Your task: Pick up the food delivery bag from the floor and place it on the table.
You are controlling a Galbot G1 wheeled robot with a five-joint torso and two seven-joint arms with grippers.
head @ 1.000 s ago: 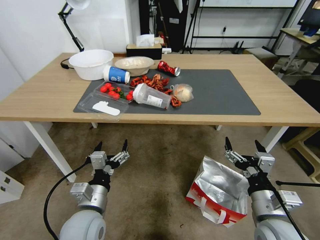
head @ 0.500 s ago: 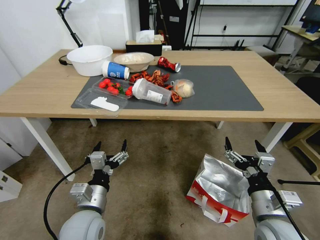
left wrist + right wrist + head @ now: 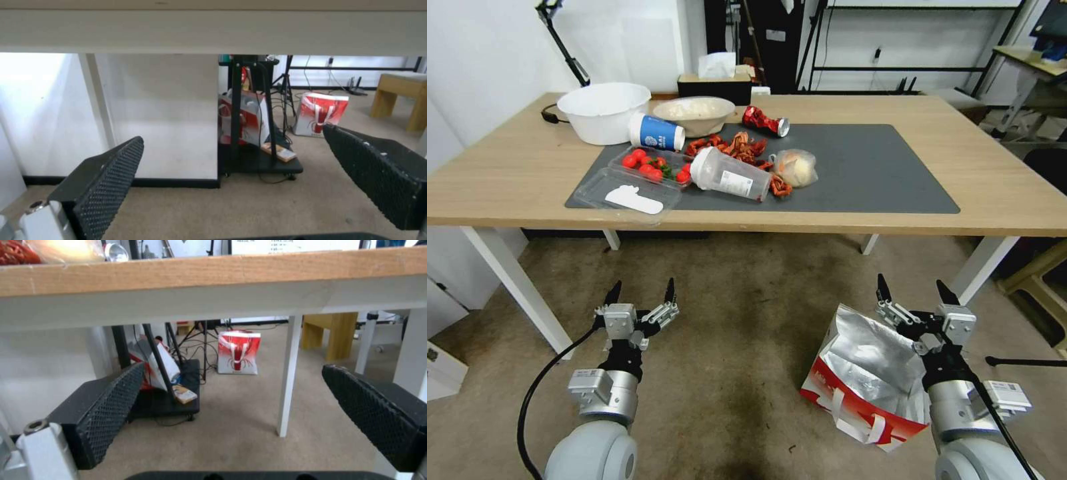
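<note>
Head view shows the food delivery bag (image 3: 864,383) standing open on the floor (image 3: 740,347), in front of the table's (image 3: 507,193) near edge toward its right-hand end, foil lining gaping upward and white strap handles hanging down its red front. The right gripper (image 3: 912,291) hovers above the bag's far rim with its jaws spread wide and nothing between them; the left gripper (image 3: 640,291) is likewise open, held over bare floor well to the left of the bag.

Several things could go wrong. The foil wall is thin and crumpled, so a pinch on the rim alone may slip or tear, or the bag may fold and tip over. The straps lie low on the near side, away from the open jaws, so reaching them means coming around the rim. The tabletop's near edge overhangs close by, and a lifted bag could catch under it. The left half of the grey mat (image 3: 880,180) is crowded with cups, tomatoes and wrappers; only the right half offers room.
</note>
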